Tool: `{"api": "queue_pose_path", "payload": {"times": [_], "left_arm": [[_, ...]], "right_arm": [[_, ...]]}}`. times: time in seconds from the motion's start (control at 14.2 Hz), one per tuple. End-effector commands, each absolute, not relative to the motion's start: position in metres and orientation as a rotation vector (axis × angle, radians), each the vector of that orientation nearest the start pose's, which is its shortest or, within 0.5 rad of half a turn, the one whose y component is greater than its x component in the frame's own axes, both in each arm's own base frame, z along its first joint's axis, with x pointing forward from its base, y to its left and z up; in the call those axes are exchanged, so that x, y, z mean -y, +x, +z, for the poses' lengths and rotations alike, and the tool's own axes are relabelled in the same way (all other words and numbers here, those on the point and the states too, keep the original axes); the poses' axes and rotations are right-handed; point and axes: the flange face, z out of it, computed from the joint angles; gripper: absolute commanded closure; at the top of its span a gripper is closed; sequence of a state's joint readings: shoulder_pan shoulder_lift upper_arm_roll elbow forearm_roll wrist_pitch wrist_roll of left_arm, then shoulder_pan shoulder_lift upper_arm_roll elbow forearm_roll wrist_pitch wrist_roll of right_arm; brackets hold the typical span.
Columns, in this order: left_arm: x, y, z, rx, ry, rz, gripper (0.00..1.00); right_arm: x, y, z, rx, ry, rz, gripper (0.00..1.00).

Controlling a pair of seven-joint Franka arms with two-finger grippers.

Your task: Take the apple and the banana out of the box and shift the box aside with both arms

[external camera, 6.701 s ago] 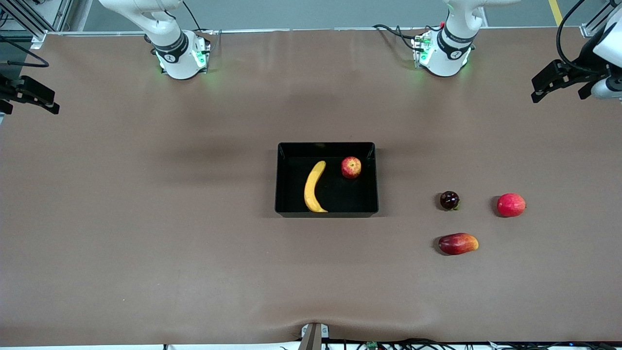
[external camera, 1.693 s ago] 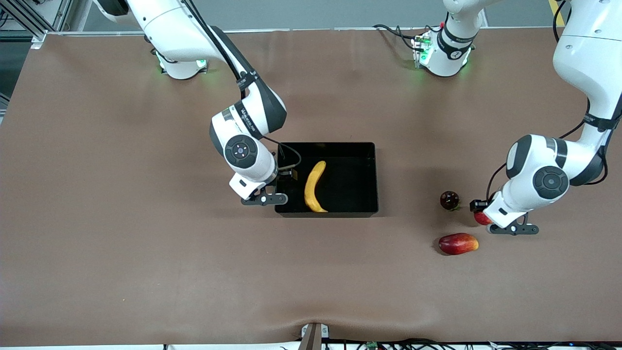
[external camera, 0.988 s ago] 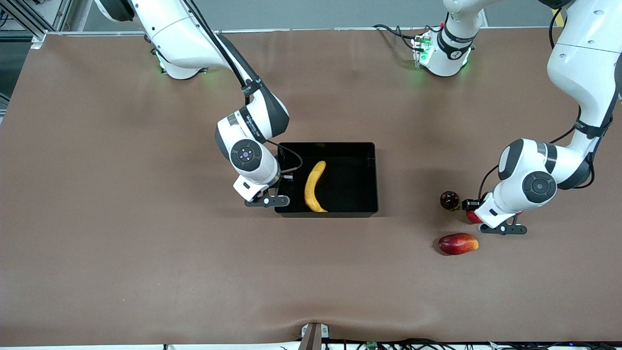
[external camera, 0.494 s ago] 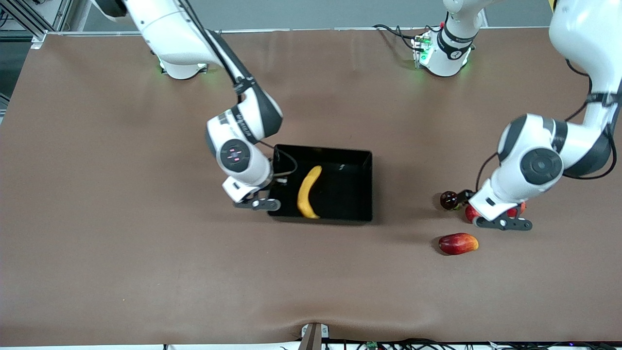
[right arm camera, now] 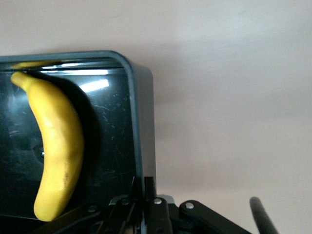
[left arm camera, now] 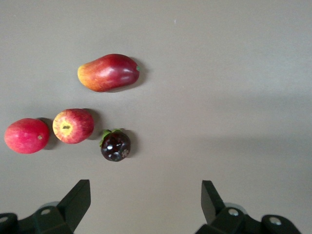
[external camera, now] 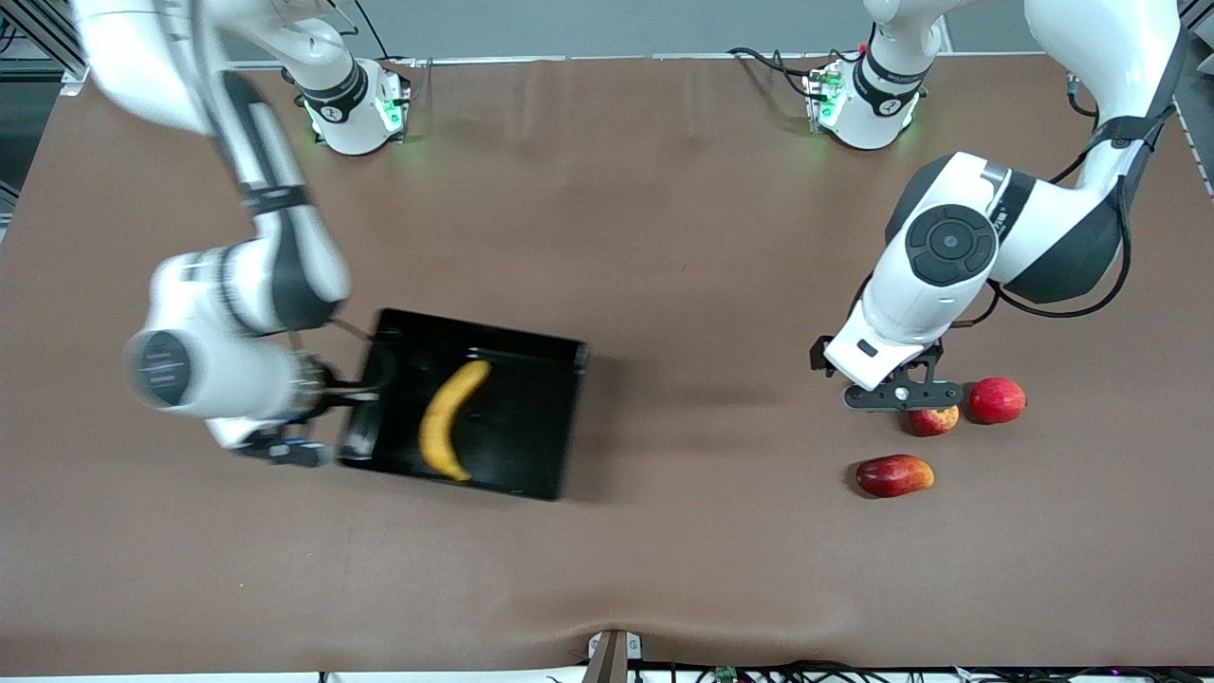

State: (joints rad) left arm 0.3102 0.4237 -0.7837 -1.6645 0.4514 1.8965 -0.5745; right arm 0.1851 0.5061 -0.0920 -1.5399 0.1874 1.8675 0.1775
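Observation:
The black tray (external camera: 531, 417) sits askew toward the right arm's end of the table, with the yellow banana (external camera: 449, 417) lying in it. My right gripper (external camera: 353, 413) is shut on the tray's end wall (right arm camera: 144, 122); the banana (right arm camera: 56, 146) lies just inside that wall in the right wrist view. The small red-and-yellow apple (external camera: 933, 419) lies on the table beside the plain red fruit (external camera: 997, 399). My left gripper (external camera: 896, 394) is open and empty over the table next to the apple (left arm camera: 73, 126).
A dark-red-and-orange mango-like fruit (external camera: 894, 475) lies nearer to the front camera than the apple. A small dark fruit (left arm camera: 115, 146) lies beside the apple, hidden under my left hand in the front view. The plain red fruit (left arm camera: 27, 135) and the mango-like fruit (left arm camera: 108, 72) show in the left wrist view.
My right arm has pulled the tray with the banana toward the right arm's end and turned it. My left gripper has let go of the apple, which now lies beside the plain red fruit.

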Motion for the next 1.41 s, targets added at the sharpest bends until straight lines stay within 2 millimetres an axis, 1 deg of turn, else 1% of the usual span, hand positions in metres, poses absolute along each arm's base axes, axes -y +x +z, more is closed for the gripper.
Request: {"api": "queue_pose_path", "payload": {"times": [0.0,0.07,0.14,0.28,0.35,0.42,0.49,0.56,0.63,0.71,0.85,0.92,0.99,1.06,1.13,1.2,1.34], "left_arm": [[0.214,0.614,0.419,0.035,-3.043,0.01,0.0],[0.218,0.614,0.421,0.072,-3.049,0.008,0.0],[0.232,0.611,0.426,0.085,-3.059,-0.006,0.0],[0.251,0.609,0.434,0.112,-3.08,-0.017,0.0],[0.261,0.608,0.436,0.125,-3.094,-0.021,0.0],[0.272,0.606,0.439,0.128,-3.105,-0.023,0.0],[0.286,0.602,0.442,0.112,-3.114,-0.032,0.0],[0.302,0.596,0.444,0.114,-3.12,-0.038,0.0],[0.313,0.591,0.442,0.153,-3.121,-0.031,0.0],[0.327,0.586,0.439,0.213,-3.129,-0.013,0.0],[0.365,0.574,0.442,0.26,-3.153,-0.016,0.0],[0.374,0.57,0.438,0.301,-3.152,-0.004,0.0],[0.375,0.572,0.43,0.368,-3.148,0.013,0.0],[0.382,0.569,0.422,0.393,-3.145,0.034,0.0],[0.394,0.562,0.414,0.368,-3.144,0.054,0.0],[0.396,0.562,0.403,0.366,-3.142,0.084,0.0],[0.397,0.565,0.373,0.35,-3.131,0.152,0.0]], "right_arm": [[-0.026,0.662,0.358,-0.172,-2.983,0.313,1.0],[-0.013,0.661,0.357,-0.192,-2.976,0.326,1.0],[-0.015,0.66,0.357,-0.185,-2.977,0.333,1.0],[-0.022,0.661,0.353,-0.175,-2.976,0.328,1.0],[-0.035,0.661,0.352,-0.165,-2.974,0.327,1.0],[-0.06,0.66,0.351,-0.127,-2.979,0.325,1.0],[-0.083,0.659,0.352,-0.139,-2.984,0.318,1.0],[-0.116,0.657,0.353,-0.187,-2.994,0.303,1.0],[-0.159,0.651,0.354,-0.236,-3.006,0.282,1.0],[-0.196,0.645,0.355,-0.29,-3.008,0.252,1.0],[-0.274,0.628,0.336,-0.27,-3.014,0.19,1.0],[-0.308,0.62,0.327,-0.301,-2.995,0.159,1.0],[-0.341,0.61,0.315,-0.367,-2.967,0.125,1.0],[-0.365,0.603,0.304,-0.394,-2.952,0.084,1.0],[-0.38,0.598,0.29,-0.387,-2.948,0.064,1.0],[-0.381,0.598,0.282,-0.387,-2.951,0.065,1.0],[-0.379,0.599,0.277,-0.38,-2.958,0.072,1.0]]}}
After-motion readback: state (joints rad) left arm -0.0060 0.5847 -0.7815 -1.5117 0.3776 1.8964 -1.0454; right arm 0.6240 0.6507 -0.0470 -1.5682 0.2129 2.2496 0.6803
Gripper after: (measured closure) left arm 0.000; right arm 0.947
